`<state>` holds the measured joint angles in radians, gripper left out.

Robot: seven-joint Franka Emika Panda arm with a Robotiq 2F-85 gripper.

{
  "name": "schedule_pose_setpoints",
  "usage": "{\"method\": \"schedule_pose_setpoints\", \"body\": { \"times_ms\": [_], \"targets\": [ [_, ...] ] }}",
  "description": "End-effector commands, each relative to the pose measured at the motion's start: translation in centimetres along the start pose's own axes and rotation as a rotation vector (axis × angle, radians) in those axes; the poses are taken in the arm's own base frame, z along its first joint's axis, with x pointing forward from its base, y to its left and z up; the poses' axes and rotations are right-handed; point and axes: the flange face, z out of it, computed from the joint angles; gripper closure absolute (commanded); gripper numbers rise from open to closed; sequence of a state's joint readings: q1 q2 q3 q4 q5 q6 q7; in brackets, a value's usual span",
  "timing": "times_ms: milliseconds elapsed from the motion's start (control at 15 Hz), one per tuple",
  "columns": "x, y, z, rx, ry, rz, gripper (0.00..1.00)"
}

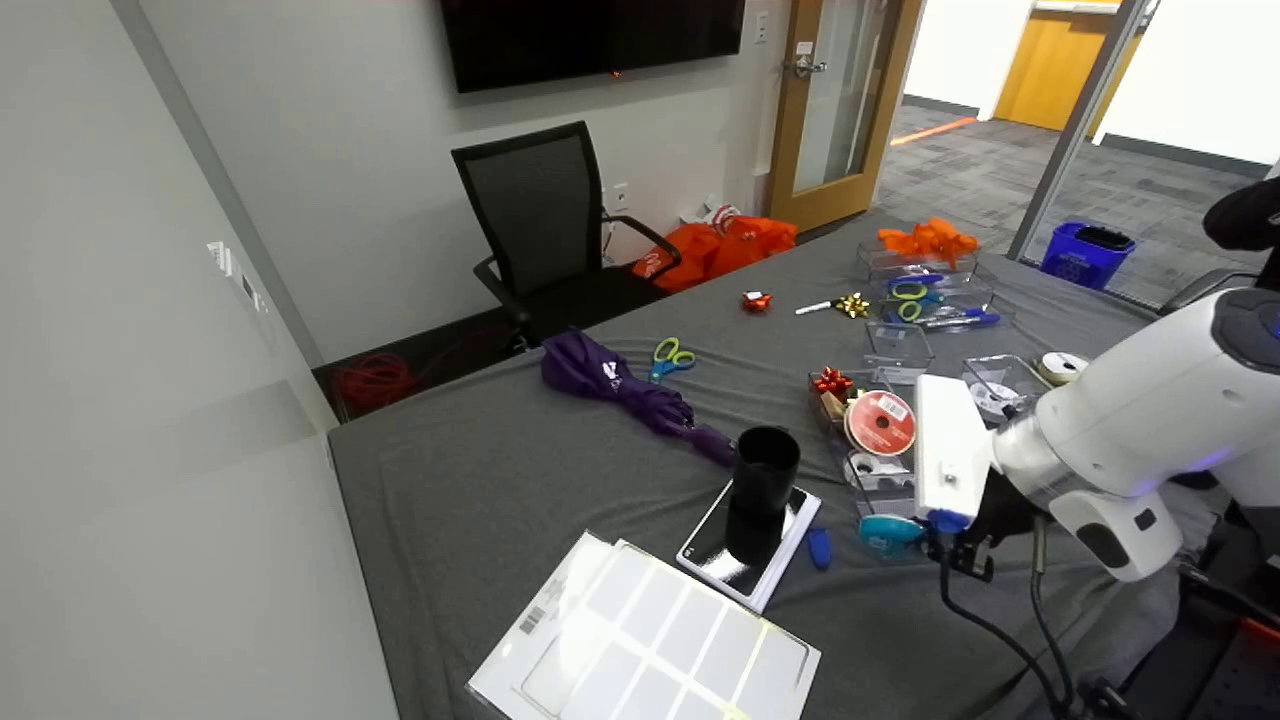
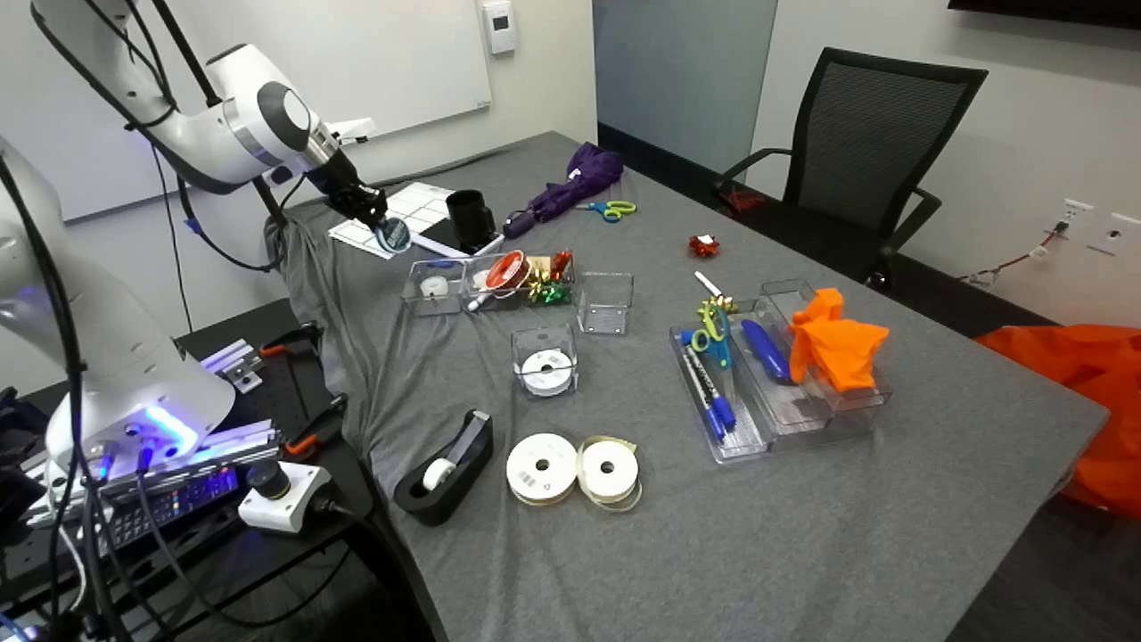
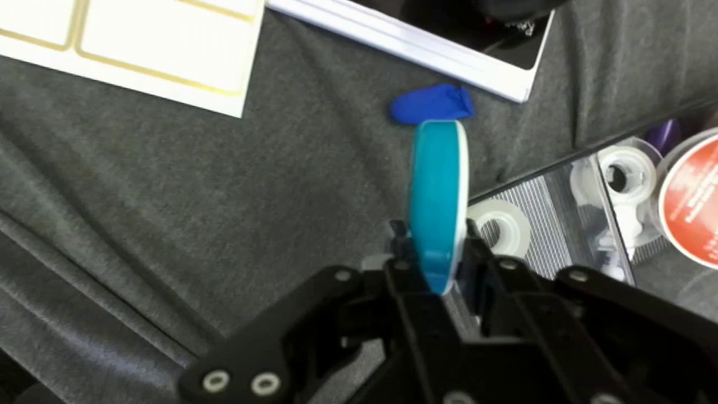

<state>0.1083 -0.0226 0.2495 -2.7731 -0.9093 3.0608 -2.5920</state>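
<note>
Spool (image 3: 438,174), clamped between the fingers (image 3: 478,255) of the gripper (image 3: 436,231), seemingly held above the cloth (image 3: 314,185) near the tray (image 3: 541,207). I judge the step to be a hold in mid-air; the next move calls for a firm grip and clearance from the tray. Teal band, white rim, edge-on from the wrist. Outward: blue scrap (image 3: 431,104), box (image 3: 426,49) bearing a mug (image 1: 766,470), sheets (image 3: 168,50).

Can't make out any actual words, just a recycling sign (image 1: 1082,270) on the blue plastic bin (image 1: 1080,260) near 2 o'clock in an exterior view, a barcode (image 1: 532,620) on the flat white packet (image 1: 558,592) near 7, and blurry white print (image 3: 698,191) on the round red-faced spool (image 3: 693,207) at 3 in the wrist view.
</note>
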Motion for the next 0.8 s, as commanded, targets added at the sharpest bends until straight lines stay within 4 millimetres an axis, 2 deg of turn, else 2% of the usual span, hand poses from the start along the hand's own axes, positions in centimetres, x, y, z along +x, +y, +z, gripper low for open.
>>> {"method": "schedule_pose_setpoints", "body": {
  "times_ms": [0,467,733],
  "targets": [
    [0.3,0.1,-0.6,-0.028,-0.071,-0.109,0.94],
    [1.9,-1.4,1.7,-0.006,-0.016,-0.242,0.94],
    [3.0,-2.2,4.0,-0.029,0.018,-0.288,0.94]
  ]
}}
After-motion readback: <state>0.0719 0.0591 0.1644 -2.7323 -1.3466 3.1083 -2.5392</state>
